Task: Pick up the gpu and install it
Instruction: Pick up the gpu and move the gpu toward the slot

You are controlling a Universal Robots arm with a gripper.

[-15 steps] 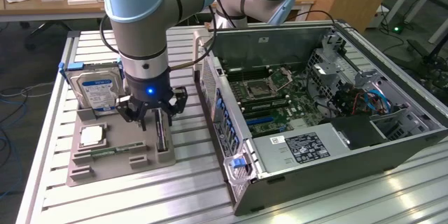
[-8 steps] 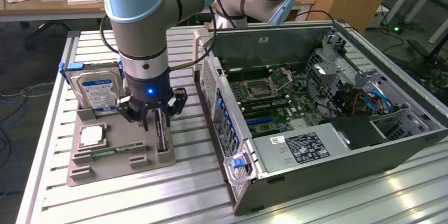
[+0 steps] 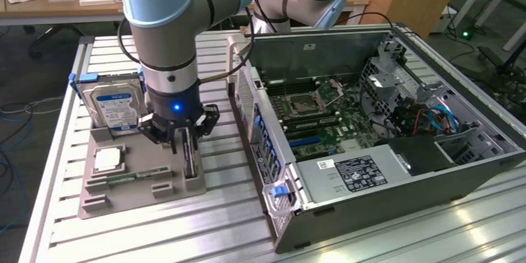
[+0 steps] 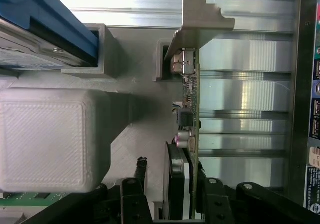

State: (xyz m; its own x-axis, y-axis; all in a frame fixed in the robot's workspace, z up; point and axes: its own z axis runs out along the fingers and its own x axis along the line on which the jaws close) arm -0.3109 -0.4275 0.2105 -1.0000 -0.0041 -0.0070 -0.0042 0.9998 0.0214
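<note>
**Fingers around the gpu, but not holding it yet**

You can see the gripper (image 3: 186, 146) down low over the gray tray (image 3: 135, 204). The tray sits on the metal table (image 3: 164, 238), at the exterior view's left.

The gpu (image 4: 192, 98) stands on its thin edge in a slot of the tray. It has not been lifted. Its silver bracket (image 4: 200, 21) is at the end away from the gripper. Its round black fan (image 4: 175, 184) is at the end near the gripper.

Look at the fingers (image 4: 131, 196) in the wrist view. They stand apart, one on each side of the card. You can see a gap between one finger and the fan. The other finger is just beside the flat side of the card, and you cannot tell if it touches. So the fingers are open and nothing is gripped.

A hard drive (image 3: 115, 106) with a blue and white label stands upright at the back of the tray, close beside the arm. A square chip (image 3: 108, 159) lies flat in the tray, and a thin green memory stick (image 3: 123, 178) lies just in front of it.

The open computer case (image 3: 395, 186) lies on its side at the exterior view's right, just beside the tray. You can see the green board (image 3: 316, 118) inside it. The gpu is well outside the case.
</note>
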